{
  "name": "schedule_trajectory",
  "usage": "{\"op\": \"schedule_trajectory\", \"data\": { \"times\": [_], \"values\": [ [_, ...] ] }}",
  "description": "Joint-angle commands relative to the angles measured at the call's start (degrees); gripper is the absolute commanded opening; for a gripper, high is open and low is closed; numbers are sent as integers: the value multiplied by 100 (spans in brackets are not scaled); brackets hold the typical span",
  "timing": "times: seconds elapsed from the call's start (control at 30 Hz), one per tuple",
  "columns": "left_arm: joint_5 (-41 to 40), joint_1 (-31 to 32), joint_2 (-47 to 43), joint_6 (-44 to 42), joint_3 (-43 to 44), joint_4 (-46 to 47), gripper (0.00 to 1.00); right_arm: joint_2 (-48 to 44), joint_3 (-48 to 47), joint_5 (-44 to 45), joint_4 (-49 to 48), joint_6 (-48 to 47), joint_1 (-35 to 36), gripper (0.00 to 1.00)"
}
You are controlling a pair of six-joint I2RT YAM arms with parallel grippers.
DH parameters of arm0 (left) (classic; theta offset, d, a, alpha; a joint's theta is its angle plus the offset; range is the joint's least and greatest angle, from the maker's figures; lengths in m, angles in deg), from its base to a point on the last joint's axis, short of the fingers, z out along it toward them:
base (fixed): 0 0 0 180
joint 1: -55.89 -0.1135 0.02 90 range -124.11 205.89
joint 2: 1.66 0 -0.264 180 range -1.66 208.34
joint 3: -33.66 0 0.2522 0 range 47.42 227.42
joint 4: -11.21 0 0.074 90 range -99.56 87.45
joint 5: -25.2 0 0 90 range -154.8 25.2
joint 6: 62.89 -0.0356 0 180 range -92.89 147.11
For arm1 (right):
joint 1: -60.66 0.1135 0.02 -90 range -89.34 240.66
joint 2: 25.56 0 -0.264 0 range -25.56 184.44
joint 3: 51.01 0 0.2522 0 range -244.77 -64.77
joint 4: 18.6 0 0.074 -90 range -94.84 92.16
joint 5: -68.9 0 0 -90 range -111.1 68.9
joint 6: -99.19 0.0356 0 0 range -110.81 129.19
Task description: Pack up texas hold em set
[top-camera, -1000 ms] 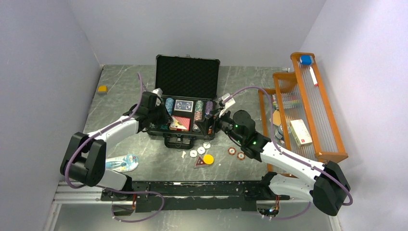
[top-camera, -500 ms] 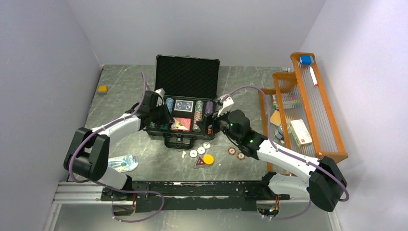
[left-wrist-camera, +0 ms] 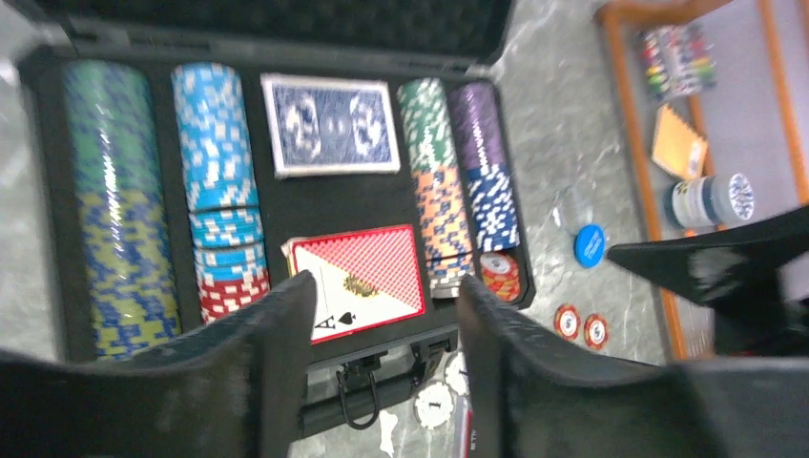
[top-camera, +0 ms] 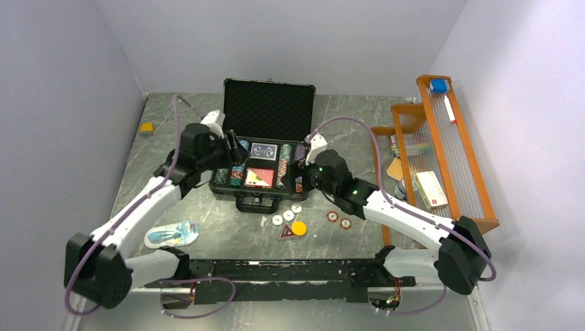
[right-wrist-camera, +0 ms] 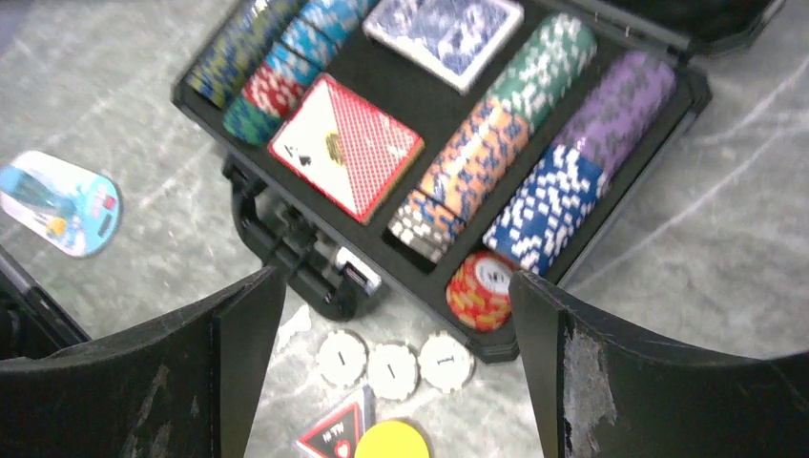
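1. Top view:
   - Case (top-camera: 268, 109) sits open mid-table with its lid up on the far side.
   - Left gripper (top-camera: 233, 146) hangs over the case's far-left part. It is higher up than 1 s ago, and the arm is stretched out more.
   - Right gripper (top-camera: 302, 164) is at the case's right edge, slightly lower than 1 s ago.
   - Loose on the table near of the case, all unmoved: three white discs (top-camera: 287, 214), yellow disc (top-camera: 299, 227), two red chips (top-camera: 339, 219).
   - Blister pack (top-camera: 171, 234) lies near left; rack (top-camera: 441, 138) stands at right.
2. Left wrist:
   - Left gripper (left-wrist-camera: 383, 296) has its fingers apart and holds nothing.
   - Chip rows (left-wrist-camera: 219, 162) fill the case's slots.
   - Blue deck (left-wrist-camera: 330, 124) is far-centre. Red deck (left-wrist-camera: 367, 272) is near-centre, with an ace face showing at its left.
   - Blue disc (left-wrist-camera: 589, 244) lies on the table just right of the case.
3. Right wrist:
   - Right gripper (right-wrist-camera: 396, 286) has its fingers apart and is empty, above the case's near-right corner.
   - Red chip stack (right-wrist-camera: 480, 286) sits at the near end of the right slot.
   - White discs (right-wrist-camera: 393, 364) lie just near of the case.
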State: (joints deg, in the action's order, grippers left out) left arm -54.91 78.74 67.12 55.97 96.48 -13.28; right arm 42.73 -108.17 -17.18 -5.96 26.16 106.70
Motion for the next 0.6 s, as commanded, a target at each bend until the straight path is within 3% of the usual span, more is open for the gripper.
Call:
{"op": "schedule_trajectory", "data": {
  "times": [0.0,0.1,0.27,0.37,0.5,0.57],
  "values": [
    [-511,47,-992,-307,78,113,66,204,-194,527,1282,330,398,93],
    [-800,44,-1705,-490,14,162,83,310,-241,937,1806,820,762,94],
    [-1164,45,-2502,-645,-217,364,87,501,-145,1099,2069,1343,1478,93],
    [-1281,50,-2780,-611,-371,439,88,805,-245,1159,2154,1500,1807,81],
    [-1305,50,-2861,-568,-397,380,88,1153,-338,891,1932,1665,1981,54],
    [-1302,51,-2838,-541,-367,324,87,1302,-327,770,1793,1753,2008,52]
  ]
}}
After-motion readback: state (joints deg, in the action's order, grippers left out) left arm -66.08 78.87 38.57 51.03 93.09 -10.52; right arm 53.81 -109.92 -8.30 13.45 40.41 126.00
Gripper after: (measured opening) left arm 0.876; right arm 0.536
